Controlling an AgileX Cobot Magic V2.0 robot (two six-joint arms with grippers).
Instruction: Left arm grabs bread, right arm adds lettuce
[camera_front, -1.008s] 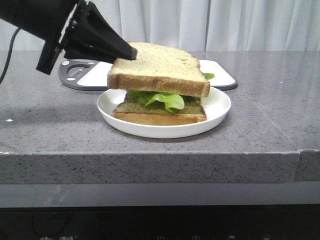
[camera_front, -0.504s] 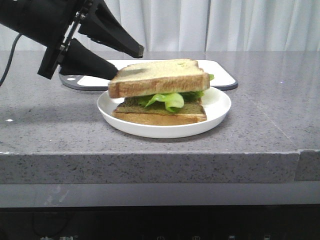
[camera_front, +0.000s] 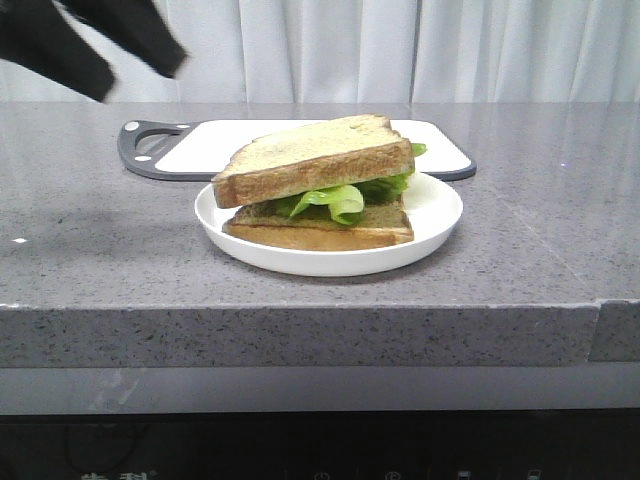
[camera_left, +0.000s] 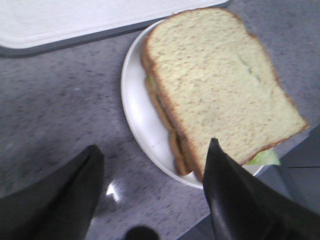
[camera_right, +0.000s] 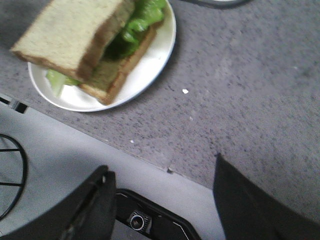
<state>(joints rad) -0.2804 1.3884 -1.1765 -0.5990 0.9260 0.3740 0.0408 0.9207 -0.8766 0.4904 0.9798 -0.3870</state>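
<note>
Resting on the lettuce (camera_front: 335, 198), the bread (camera_front: 315, 160) has been released — sandwich apparently complete. The left arm (camera_left: 150, 200), fingers spread and empty, has lifted away; the right arm (camera_right: 160, 210) is open too.

From my station I count two slices of bread: the thicker top slice (camera_front: 312, 160) and a flatter golden slice (camera_front: 318, 229) beneath it. Between them I can make out one lettuce leaf (camera_front: 340, 199) (whether more are hidden inside, I cannot tell). There is one white plate (camera_front: 434, 212) under the stack, one cutting board (camera_front: 195, 147) behind it, and one grey table (camera_front: 520, 240) carrying it all. Two claws come through my feeds, the left claw (camera_left: 150, 192) and the right claw (camera_right: 162, 197), each with two black fingers.
</note>
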